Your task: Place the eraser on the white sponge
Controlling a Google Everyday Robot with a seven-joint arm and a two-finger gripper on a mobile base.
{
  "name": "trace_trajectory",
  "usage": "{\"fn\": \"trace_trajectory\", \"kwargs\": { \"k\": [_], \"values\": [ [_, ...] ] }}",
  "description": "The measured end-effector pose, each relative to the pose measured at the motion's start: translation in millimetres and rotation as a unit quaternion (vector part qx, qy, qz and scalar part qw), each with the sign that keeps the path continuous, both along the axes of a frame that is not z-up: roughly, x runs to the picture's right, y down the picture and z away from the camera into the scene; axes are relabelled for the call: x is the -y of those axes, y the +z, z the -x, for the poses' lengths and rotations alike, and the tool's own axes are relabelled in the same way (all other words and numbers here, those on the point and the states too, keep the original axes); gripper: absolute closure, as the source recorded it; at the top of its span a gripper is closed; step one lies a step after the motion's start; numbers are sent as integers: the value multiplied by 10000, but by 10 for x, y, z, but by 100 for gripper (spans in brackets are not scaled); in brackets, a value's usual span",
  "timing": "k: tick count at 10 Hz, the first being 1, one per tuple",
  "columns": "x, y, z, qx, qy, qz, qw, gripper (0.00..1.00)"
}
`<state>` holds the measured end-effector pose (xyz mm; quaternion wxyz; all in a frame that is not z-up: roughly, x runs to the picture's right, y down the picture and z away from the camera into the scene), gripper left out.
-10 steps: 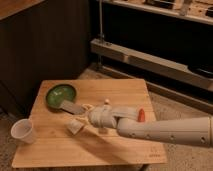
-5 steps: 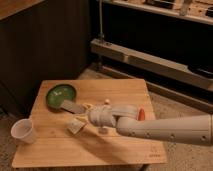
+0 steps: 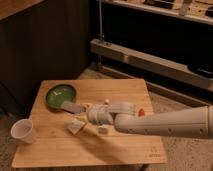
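Observation:
My gripper (image 3: 80, 107) reaches in from the right over the wooden table, and its fingers are shut on the eraser (image 3: 70, 106). The eraser is a thin grey slab held at the fingertips, beside the near right rim of the green plate (image 3: 60, 95). The white sponge (image 3: 76, 126), a small cream block, lies on the table just in front of and below the gripper, apart from the eraser. The arm's thick white wrist (image 3: 99, 116) sits just right of the sponge.
A white paper cup (image 3: 24, 131) stands at the table's left front. A tiny white upright piece (image 3: 106, 101) stands behind the wrist, a small pale block (image 3: 103, 130) lies under the arm, and a small red object (image 3: 141, 112) shows past the forearm. Dark cabinets and a metal shelf stand behind.
The gripper with the eraser has crept slightly to the left. Sponge, plate and cup have stayed where they were.

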<state>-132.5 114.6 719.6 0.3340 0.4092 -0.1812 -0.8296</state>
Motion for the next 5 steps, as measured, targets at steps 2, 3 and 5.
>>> {"fn": "trace_trajectory", "kwargs": {
  "k": [2,3,5],
  "values": [
    [-16,31,-47,-175,-57,7,9998,100],
    [-19,47,-66,-332,-135,8,9994,100],
    [-35,72,-65,-620,-320,5,9976,100]
  ]
}}
